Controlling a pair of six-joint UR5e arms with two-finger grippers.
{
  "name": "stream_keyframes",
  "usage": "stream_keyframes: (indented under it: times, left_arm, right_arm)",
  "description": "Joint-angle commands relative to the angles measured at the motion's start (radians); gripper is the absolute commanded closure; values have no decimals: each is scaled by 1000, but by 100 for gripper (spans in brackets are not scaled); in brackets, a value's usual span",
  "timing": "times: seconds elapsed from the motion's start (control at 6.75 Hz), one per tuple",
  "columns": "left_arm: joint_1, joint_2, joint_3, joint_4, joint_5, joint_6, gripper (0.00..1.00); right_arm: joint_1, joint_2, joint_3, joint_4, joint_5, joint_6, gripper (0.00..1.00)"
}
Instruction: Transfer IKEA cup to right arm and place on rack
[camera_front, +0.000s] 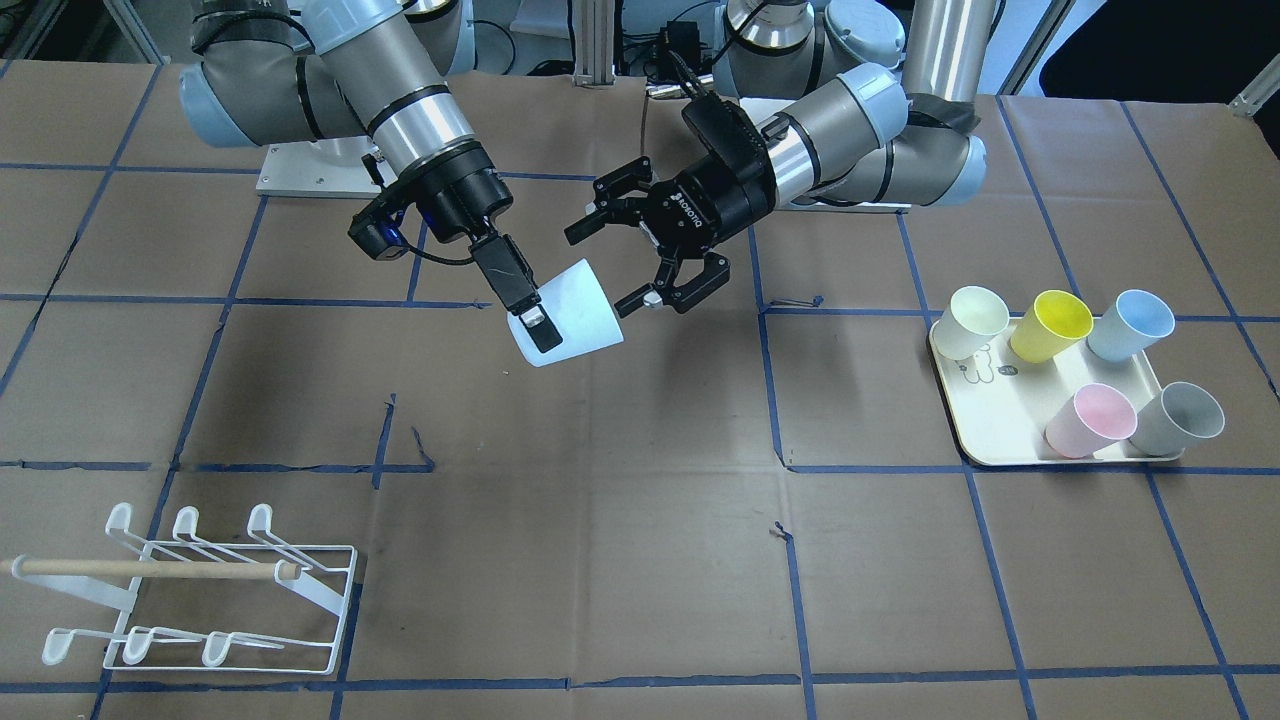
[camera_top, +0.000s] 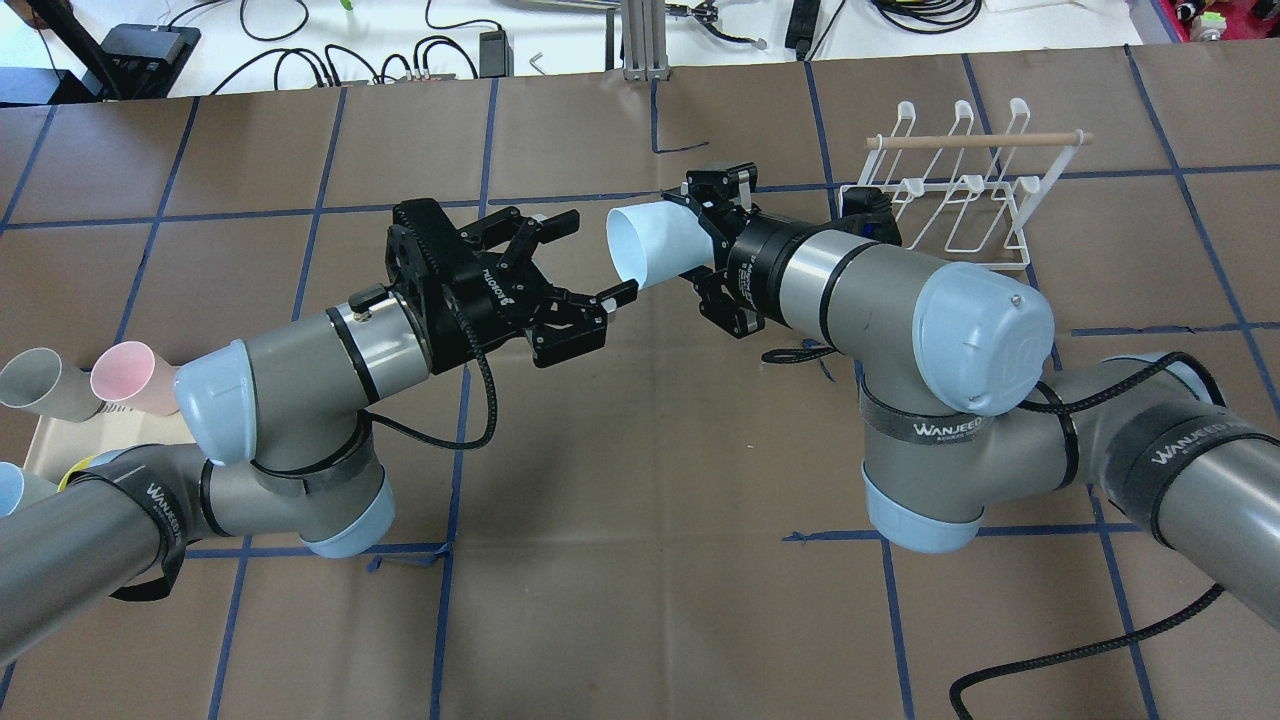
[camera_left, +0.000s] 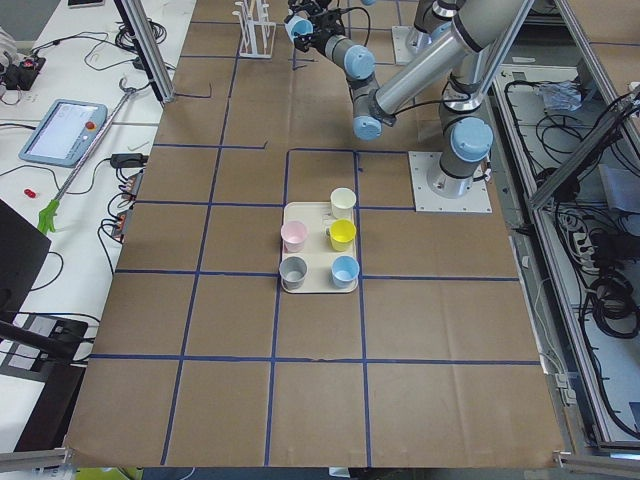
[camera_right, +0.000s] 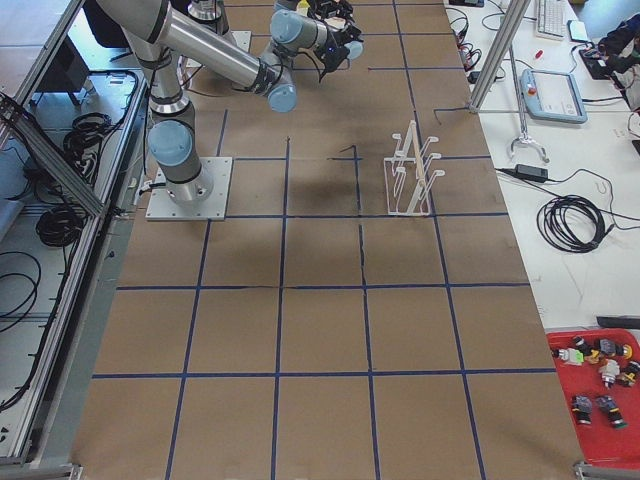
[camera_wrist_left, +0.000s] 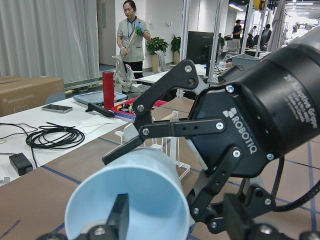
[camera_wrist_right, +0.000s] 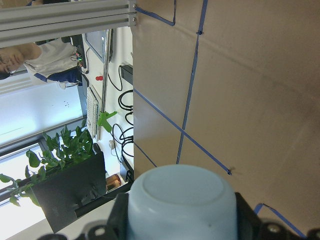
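A pale blue IKEA cup (camera_front: 575, 310) hangs on its side above the table's middle. My right gripper (camera_top: 692, 245) is shut on its base end. The cup's open mouth (camera_top: 628, 250) points at my left gripper (camera_top: 600, 255), which is open, with its fingertips just off the rim on either side and not touching it. The left wrist view looks into the cup's mouth (camera_wrist_left: 135, 200), with the right gripper's fingers (camera_wrist_left: 150, 132) on the cup's wall. The right wrist view shows the cup's base (camera_wrist_right: 180, 200). The white wire rack (camera_top: 950, 190) with its wooden dowel stands empty beyond the right arm.
A cream tray (camera_front: 990, 440) on my left side holds several cups: cream (camera_front: 975, 320), yellow (camera_front: 1050, 325), blue (camera_front: 1130, 325), pink (camera_front: 1090, 420) and grey (camera_front: 1180, 418). The rack (camera_front: 200, 590) sits near the table's far right corner. Brown paper with blue tape lines covers the table.
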Motion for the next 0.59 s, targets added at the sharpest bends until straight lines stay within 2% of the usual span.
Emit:
stream_keyframes:
  times: [0.0, 0.15, 0.3, 0.44]
  left_arm:
    - [141, 13, -1, -17, 7, -3, 1]
    - [181, 14, 9, -61, 37, -3, 1]
    - [189, 14, 23, -84, 191, -3, 2]
    - [176, 22, 63, -194, 347, -4, 2]
  right_arm:
    - [-37, 6, -29, 3, -98, -210, 70]
    - [-94, 3, -51, 3, -135, -421, 71]
    - [-144, 5, -75, 7, -135, -549, 76]
    - [-180, 5, -98, 4, -138, -657, 85]
